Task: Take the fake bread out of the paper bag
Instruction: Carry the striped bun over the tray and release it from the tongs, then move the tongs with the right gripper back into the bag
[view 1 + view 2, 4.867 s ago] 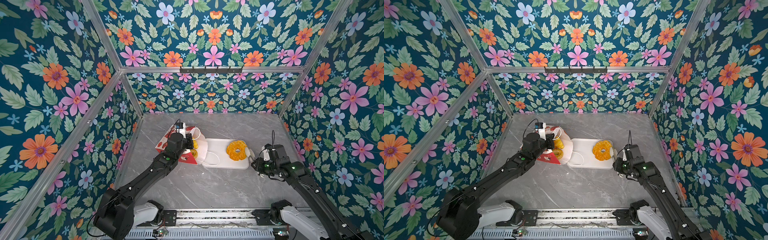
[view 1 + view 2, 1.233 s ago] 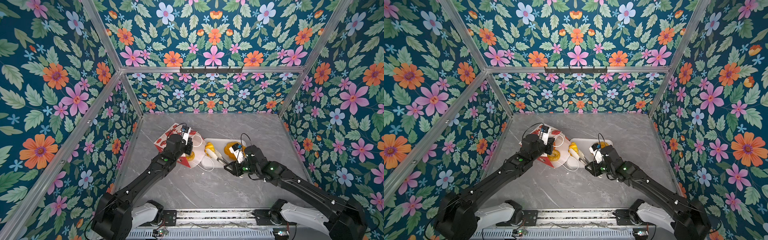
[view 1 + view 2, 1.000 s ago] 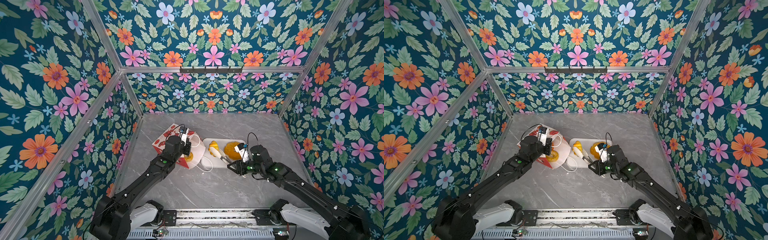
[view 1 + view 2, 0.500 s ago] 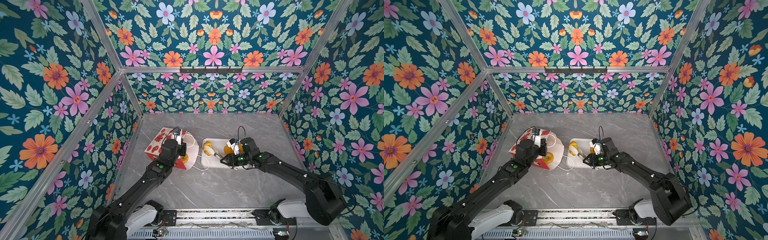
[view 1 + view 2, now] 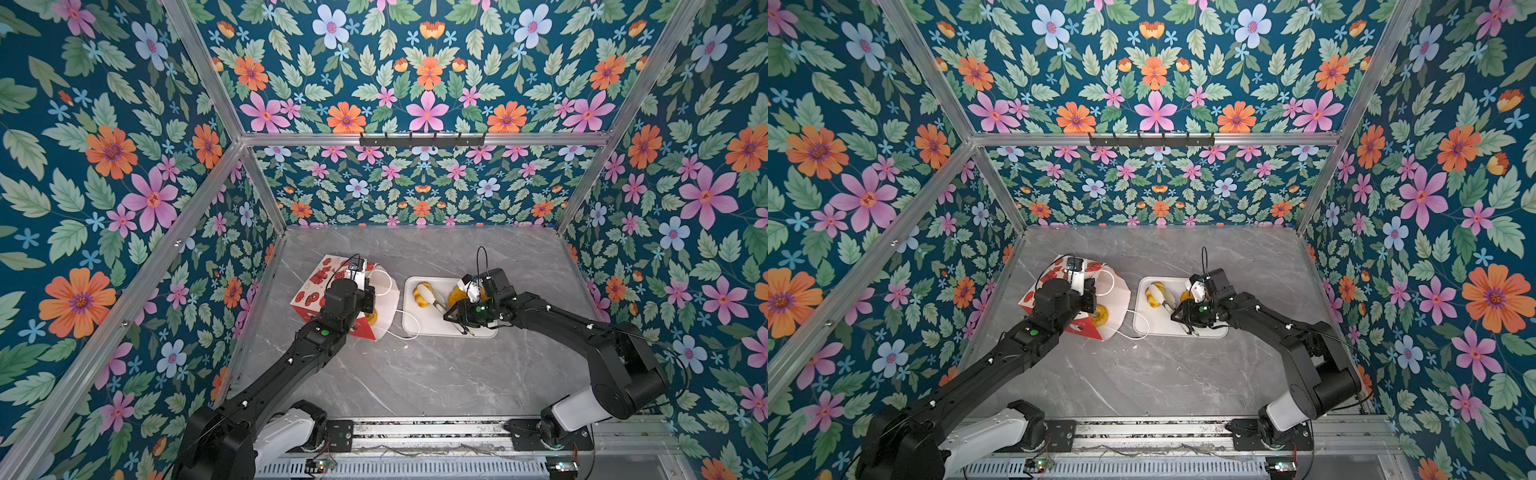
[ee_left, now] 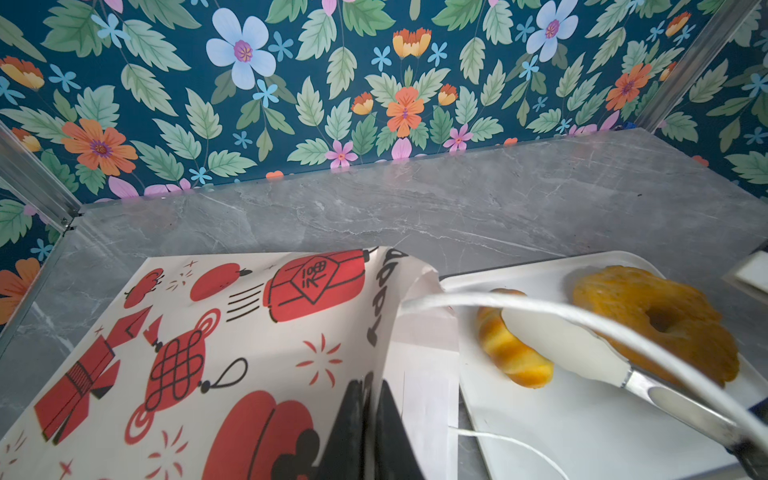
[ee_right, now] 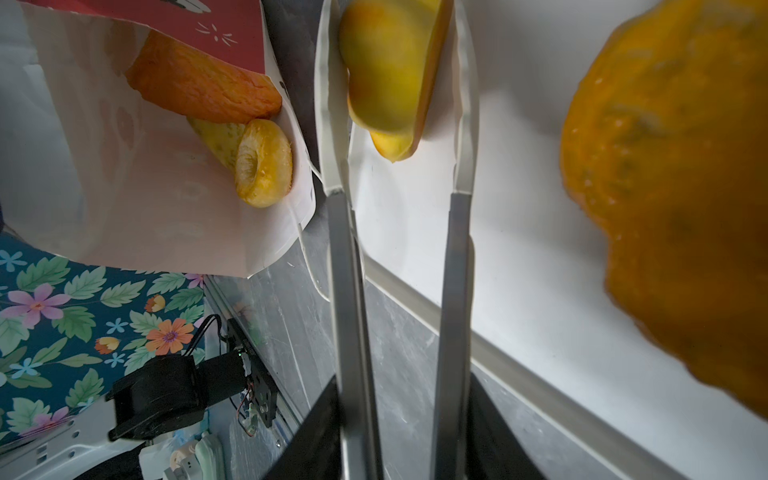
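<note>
The red-and-white paper bag [image 5: 316, 286] [image 5: 1050, 274] lies tipped on the marble table with its mouth toward the tray. My left gripper [image 5: 368, 301] [image 6: 368, 399] is shut on the bag's [image 6: 208, 332] top edge. In its mouth I see fake bread: an orange bun [image 7: 199, 83] and a small yellow ring [image 7: 262, 162] [image 5: 371, 316]. My right gripper [image 5: 457, 320] [image 7: 401, 415], part open, holds metal tongs [image 5: 438, 301] [image 7: 345, 291]. Their white tips flank a striped yellow pastry [image 5: 420, 295] [image 6: 511, 349] [image 7: 386, 75] lying on the tray. An orange ring cake [image 5: 457, 296] [image 6: 652, 320] [image 7: 685, 187] sits beside it.
The white rectangular tray [image 5: 432, 328] [image 5: 1158, 328] [image 6: 582, 415] lies just right of the bag. The bag's white cord handle [image 5: 409, 326] [image 6: 540, 309] trails over the tray's near corner. Floral walls close in the table at the left, back and right.
The right arm has brought the tongs with the yellow pastry down onto the tray's left part, and the tongs have spread a little. The left gripper has drawn the bag slightly leftward.
</note>
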`<state>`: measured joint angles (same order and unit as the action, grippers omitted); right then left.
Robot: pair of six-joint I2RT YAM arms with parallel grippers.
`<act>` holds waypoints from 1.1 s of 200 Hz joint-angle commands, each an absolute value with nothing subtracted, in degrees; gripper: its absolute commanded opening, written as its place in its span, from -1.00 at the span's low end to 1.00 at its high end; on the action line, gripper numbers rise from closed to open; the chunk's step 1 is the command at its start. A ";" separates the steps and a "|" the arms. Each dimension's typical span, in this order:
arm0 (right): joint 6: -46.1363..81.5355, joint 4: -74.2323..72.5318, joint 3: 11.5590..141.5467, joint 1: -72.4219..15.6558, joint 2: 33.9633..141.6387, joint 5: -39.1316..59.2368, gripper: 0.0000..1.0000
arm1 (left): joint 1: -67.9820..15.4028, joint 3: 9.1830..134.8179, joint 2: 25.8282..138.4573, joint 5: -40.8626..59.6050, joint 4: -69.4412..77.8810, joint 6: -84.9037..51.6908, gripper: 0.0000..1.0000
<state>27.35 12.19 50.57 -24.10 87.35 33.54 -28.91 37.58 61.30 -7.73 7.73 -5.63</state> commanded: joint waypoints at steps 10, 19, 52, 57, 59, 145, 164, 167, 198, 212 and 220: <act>25.09 16.89 52.13 -24.08 85.84 29.70 -0.13 | -28.75 37.70 61.61 -7.64 9.76 -5.53 -0.80; 24.89 17.59 52.44 -24.08 85.40 29.14 -0.13 | -28.78 37.71 61.74 -7.57 9.76 -5.48 -0.80; 24.06 20.21 53.89 -24.13 84.43 28.26 -0.13 | -28.70 37.44 62.01 -7.42 10.11 -5.54 -0.80; 24.00 20.72 54.06 -24.08 84.15 28.06 -0.13 | -28.66 37.33 61.96 -7.33 10.15 -5.54 -0.80; 23.93 20.91 54.16 -24.08 84.08 27.98 -0.13 | -28.65 37.30 61.96 -7.37 10.18 -5.54 -0.81; 22.93 25.40 56.56 -24.96 76.53 26.63 -0.13 | -28.48 37.78 62.14 -6.77 10.20 -5.53 -0.80; 22.32 25.59 57.59 -26.79 77.61 26.66 -0.13 | -28.48 37.95 62.18 -6.44 10.20 -5.54 -0.80; 22.32 25.58 57.65 -27.14 77.84 26.90 -0.14 | -28.48 37.94 62.14 -6.40 10.18 -5.54 -0.80; 22.64 25.47 57.87 -30.03 79.71 27.78 -0.15 | -28.49 38.06 61.99 -5.90 10.19 -5.80 -0.80; 23.28 24.84 56.61 -30.37 79.38 27.86 -0.14 | -28.48 37.90 62.05 -5.45 10.45 -6.12 -0.80; 23.46 24.69 55.90 -30.37 78.87 27.66 -0.15 | -28.48 37.87 62.07 -5.28 10.54 -6.24 -0.80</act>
